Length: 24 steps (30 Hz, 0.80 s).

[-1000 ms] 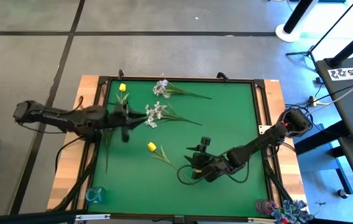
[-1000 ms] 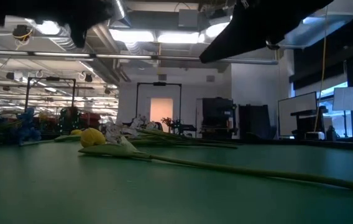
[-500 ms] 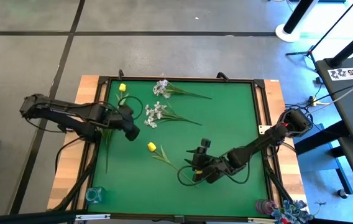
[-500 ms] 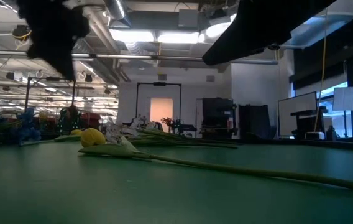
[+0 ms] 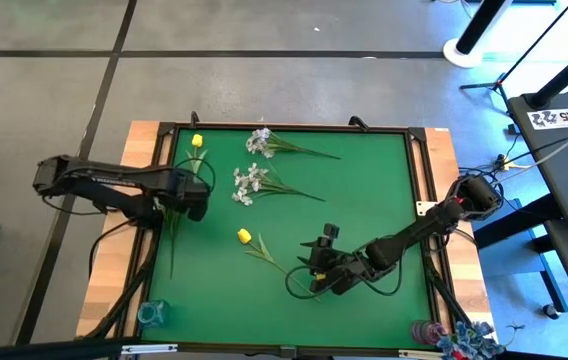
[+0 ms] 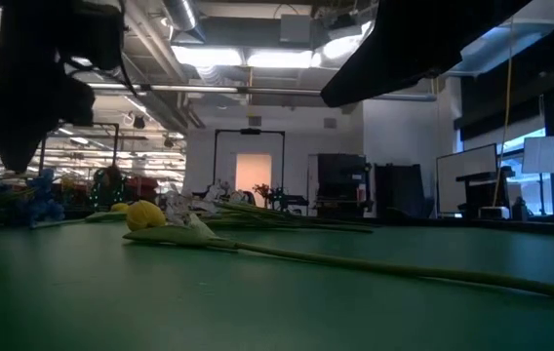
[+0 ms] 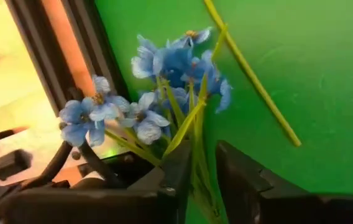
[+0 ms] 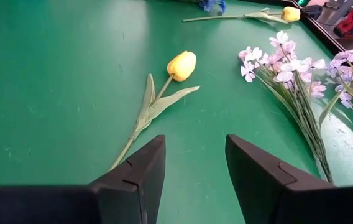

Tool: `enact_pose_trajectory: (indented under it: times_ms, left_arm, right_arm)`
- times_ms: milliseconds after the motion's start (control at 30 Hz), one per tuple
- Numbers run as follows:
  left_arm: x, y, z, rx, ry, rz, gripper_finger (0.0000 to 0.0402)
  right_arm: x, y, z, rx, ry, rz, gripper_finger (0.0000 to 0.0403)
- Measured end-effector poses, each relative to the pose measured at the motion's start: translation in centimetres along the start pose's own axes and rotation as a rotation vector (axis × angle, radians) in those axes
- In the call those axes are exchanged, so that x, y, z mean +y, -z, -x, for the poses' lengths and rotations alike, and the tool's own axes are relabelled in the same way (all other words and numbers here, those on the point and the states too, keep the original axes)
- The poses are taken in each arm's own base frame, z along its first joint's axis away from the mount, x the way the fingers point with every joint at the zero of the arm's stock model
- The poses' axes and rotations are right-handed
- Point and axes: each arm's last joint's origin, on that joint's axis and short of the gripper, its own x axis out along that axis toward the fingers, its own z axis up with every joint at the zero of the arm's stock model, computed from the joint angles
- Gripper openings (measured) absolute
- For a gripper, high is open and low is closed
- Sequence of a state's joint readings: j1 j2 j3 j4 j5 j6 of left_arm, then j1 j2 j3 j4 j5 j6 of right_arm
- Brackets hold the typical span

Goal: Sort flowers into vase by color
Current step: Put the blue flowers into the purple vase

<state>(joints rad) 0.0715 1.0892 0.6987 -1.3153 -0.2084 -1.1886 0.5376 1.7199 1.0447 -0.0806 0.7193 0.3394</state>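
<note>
My left gripper (image 5: 196,203) hangs over the mat's left part, slightly open over a pale blue spray (image 7: 164,68) whose blossoms stick out past the fingertips. A thin green stem (image 5: 172,245) trails from it toward the near edge. My right gripper (image 5: 312,262) is open above the mat, just right of a yellow tulip (image 5: 244,236) that lies flat, and touches nothing. A second yellow tulip (image 5: 197,141) and two white sprays (image 5: 250,182) (image 5: 259,140) lie farther back. No red tulip shows. My left gripper hovers over the pale blue spray's green stems (image 7: 196,146) with its two fingers apart, just below the blossoms. The fingers are above the stems. The blossoms fan out beyond the fingertips, at the mat's left border.
A small glass vase (image 5: 150,313) stands at the near left corner. A pink vase with blue flowers (image 5: 442,338) stands at the near right corner. A black frame (image 5: 154,180) and wooden rim border the green mat (image 5: 364,200), whose right half is bare.
My left gripper has drawn back from the white sprays toward the table's left edge and come lower, turning as it went, with nothing in its fingers. The flowers on the mat have stayed where they were.
</note>
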Motion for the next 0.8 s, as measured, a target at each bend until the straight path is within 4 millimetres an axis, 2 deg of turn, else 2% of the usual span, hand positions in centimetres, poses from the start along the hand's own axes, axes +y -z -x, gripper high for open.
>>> enact_pose_trajectory:
  times_ms: [267,533,800]
  left_arm:
    - [-0.9,-1.3,-1.1,0.075,-0.067,0.048,0.0119]
    - [-2.9,-2.2,-4.1,0.252,-0.223,-0.005,0.0121]
    - [-3.9,-2.3,-6.2,0.332,-0.304,-0.128,0.0122]
  right_arm:
    - [-0.1,0.2,0.0,0.022,0.002,0.008,0.0167]
    - [0.0,0.3,0.0,0.037,-0.021,-0.004,0.0167]
    - [0.0,0.5,0.0,0.057,-0.038,0.007,0.0167]
